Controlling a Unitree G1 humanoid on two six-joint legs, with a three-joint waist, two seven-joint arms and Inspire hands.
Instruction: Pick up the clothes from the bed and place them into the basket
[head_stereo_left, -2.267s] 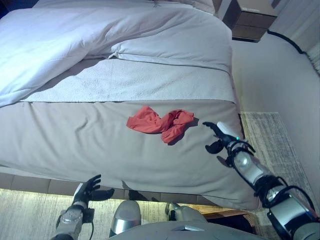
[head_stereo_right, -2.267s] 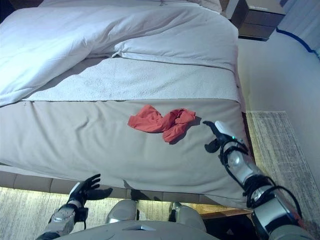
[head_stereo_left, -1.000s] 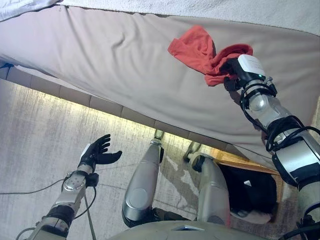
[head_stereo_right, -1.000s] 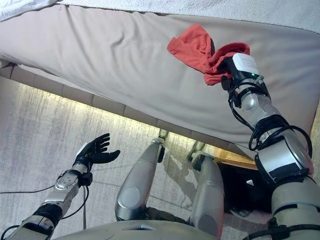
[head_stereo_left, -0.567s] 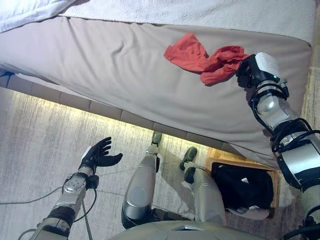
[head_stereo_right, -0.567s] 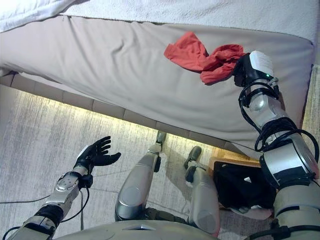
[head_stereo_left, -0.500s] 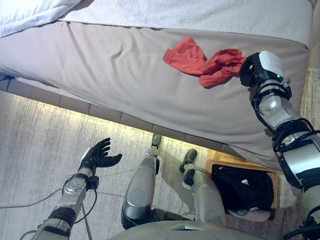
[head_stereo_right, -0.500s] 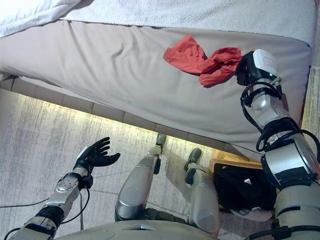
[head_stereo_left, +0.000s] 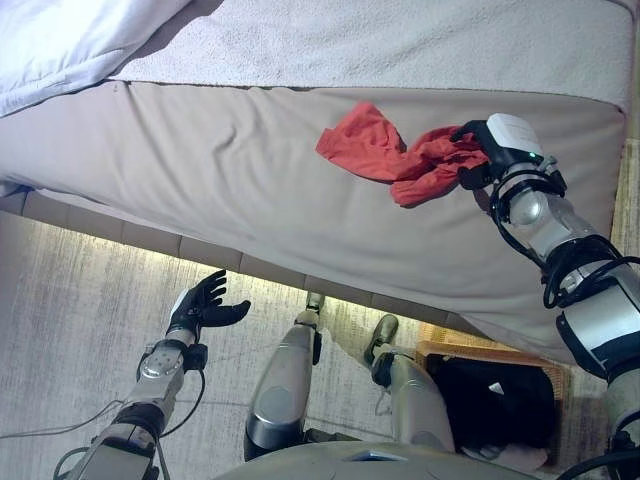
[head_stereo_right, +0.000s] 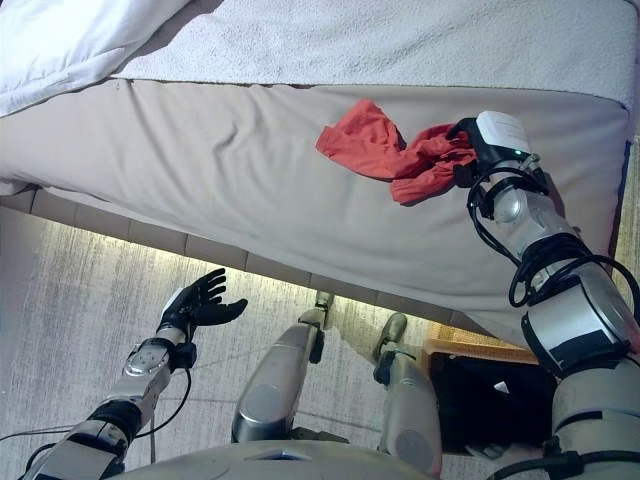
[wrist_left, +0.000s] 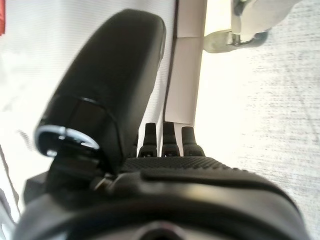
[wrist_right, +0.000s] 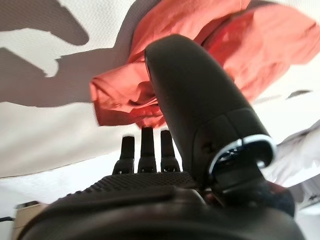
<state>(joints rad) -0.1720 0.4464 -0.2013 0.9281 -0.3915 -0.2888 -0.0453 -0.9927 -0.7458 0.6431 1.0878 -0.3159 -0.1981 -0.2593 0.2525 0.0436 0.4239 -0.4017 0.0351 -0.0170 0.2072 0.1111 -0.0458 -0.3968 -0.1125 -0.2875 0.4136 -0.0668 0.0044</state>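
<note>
Lying crumpled on the taupe bed (head_stereo_left: 200, 170) near its right corner, the red garment (head_stereo_left: 395, 160) meets the right hand (head_stereo_left: 478, 150). Only part of the wicker basket (head_stereo_left: 480, 355) shows on the pale rug (head_stereo_left: 60, 330). The left hand (head_stereo_right: 195, 300) hovers there, fingers spread. The right wrist view shows soft folded cloth past the thumb (wrist_right: 200, 105); whether the hand grips it I cannot tell. The left wrist view shows relaxed fingers (wrist_left: 167, 140).

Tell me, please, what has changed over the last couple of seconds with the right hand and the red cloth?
The right hand reached forward from short of the red cloth and now rests on its right end, the thumb over the cloth; whether it grips is unclear. The cloth remains on the bed, slightly rumpled. The camera dipped, bringing the basket into view. The left hand stays open over the floor.
</note>
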